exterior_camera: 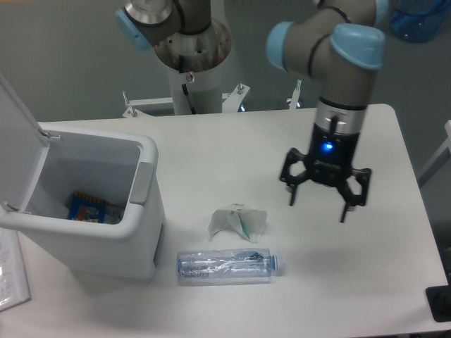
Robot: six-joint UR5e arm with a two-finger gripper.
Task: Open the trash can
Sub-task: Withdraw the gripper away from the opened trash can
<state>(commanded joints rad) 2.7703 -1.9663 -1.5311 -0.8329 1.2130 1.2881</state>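
Observation:
The white trash can (144, 232) stands at the left of the table. Its lid (17, 151) is swung up and back on the left side, so the bin is open. A grey push tab (141, 183) sits on its right rim. A blue and orange packet (91, 209) lies inside. My gripper (318, 204) hangs above the table at the right, well apart from the bin. Its fingers are spread wide and hold nothing.
A crumpled white wrapper (238, 222) lies mid-table. A clear plastic bottle (224, 266) with a blue cap lies on its side in front of it. The arm's base column (190, 77) stands at the back. A blue container (419, 17) shows at top right.

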